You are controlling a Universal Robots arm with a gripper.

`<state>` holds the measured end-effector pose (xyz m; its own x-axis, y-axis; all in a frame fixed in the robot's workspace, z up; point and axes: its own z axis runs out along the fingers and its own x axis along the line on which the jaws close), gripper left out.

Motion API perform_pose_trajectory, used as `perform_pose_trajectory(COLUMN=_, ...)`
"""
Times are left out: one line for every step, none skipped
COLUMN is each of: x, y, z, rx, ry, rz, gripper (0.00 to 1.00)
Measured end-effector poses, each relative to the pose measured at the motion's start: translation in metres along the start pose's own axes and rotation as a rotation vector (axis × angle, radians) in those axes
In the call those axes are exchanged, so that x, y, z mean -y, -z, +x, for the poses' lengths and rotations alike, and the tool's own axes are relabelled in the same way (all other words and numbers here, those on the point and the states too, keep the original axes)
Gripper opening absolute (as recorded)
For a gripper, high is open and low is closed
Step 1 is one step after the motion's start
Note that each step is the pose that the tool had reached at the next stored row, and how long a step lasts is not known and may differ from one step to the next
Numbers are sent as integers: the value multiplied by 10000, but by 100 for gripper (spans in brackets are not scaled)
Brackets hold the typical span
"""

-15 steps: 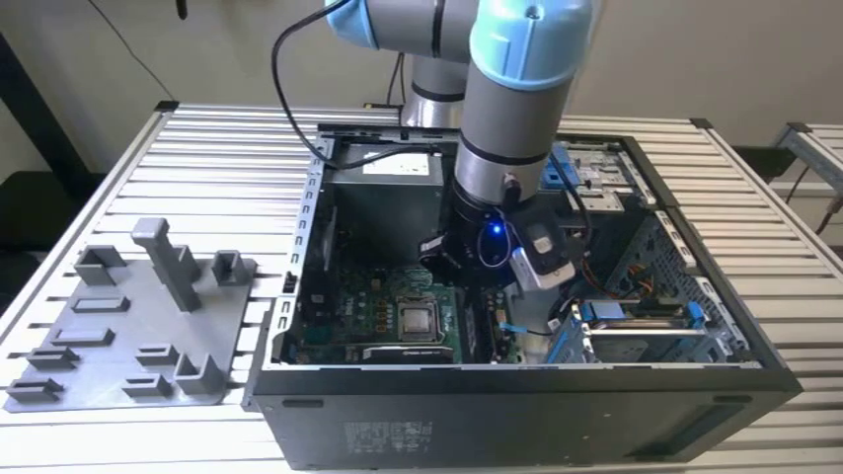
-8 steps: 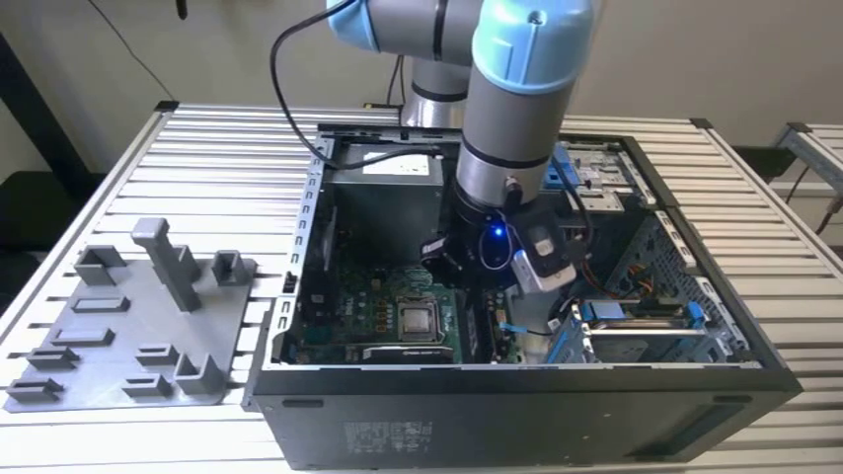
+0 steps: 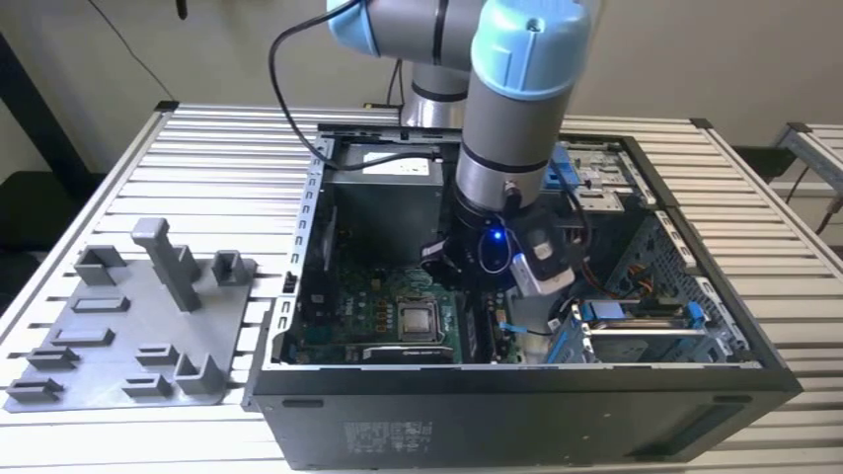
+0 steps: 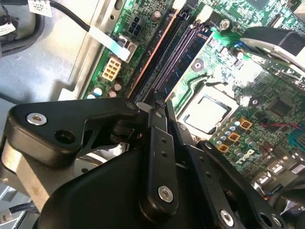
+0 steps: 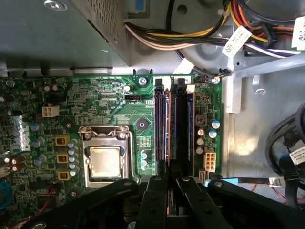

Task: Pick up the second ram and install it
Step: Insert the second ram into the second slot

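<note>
While the gripper (image 5: 171,183) hung low inside the open case, its fingers (image 5: 157,200) were closed on the second ram (image 5: 167,138).
Directly ahead of the gripper the slim dark stick sat in its slot beside the silver chip (image 5: 105,162); uneven pressing could probably tilt it and strain the glossy green motherboard (image 5: 95,100).

Exterior view looks down from afar — both wrist views hover close over the motherboard (image 5: 119,100).
</note>
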<state>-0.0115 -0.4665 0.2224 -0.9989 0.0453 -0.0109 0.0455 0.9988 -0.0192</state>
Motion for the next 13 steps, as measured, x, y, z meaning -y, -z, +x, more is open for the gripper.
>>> perform_pose_trajectory(x=0, y=-5, z=1, rx=0, ry=0, rz=0, gripper=14)
perform_pose_trajectory(x=1, y=-6, z=1, rx=0, ry=0, rz=3, gripper=14)
perform_pose_trajectory(x=1, y=-7, z=2, rx=-1, ry=0, rz=4, gripper=14)
perform_pose_trajectory(x=0, y=-8, z=3, rx=-1, ry=0, rz=3, gripper=14)
perform_pose_trajectory(x=0, y=-9, z=3, rx=0, ry=-1, rz=1, gripper=14)
perform_pose_trajectory(x=0, y=-9, z=3, rx=0, ry=-1, rz=0, gripper=14)
perform_pose_trajectory(x=0, y=-9, z=3, rx=0, ry=-1, rz=0, gripper=14)
perform_pose_trajectory(x=0, y=-9, z=3, rx=0, ry=0, rz=1, gripper=14)
perform_pose_trajectory(x=0, y=-9, z=3, rx=0, ry=0, rz=0, gripper=14)
perform_pose_trajectory(x=0, y=-9, z=3, rx=0, ry=-1, rz=0, gripper=14)
perform_pose_trajectory(x=0, y=-10, z=3, rx=0, ry=0, rz=0, gripper=14)
perform_pose_trajectory(x=0, y=-10, z=3, rx=0, ry=0, rz=0, gripper=14)
perform_pose_trajectory(x=0, y=-10, z=3, rx=0, ry=0, rz=1, gripper=14)
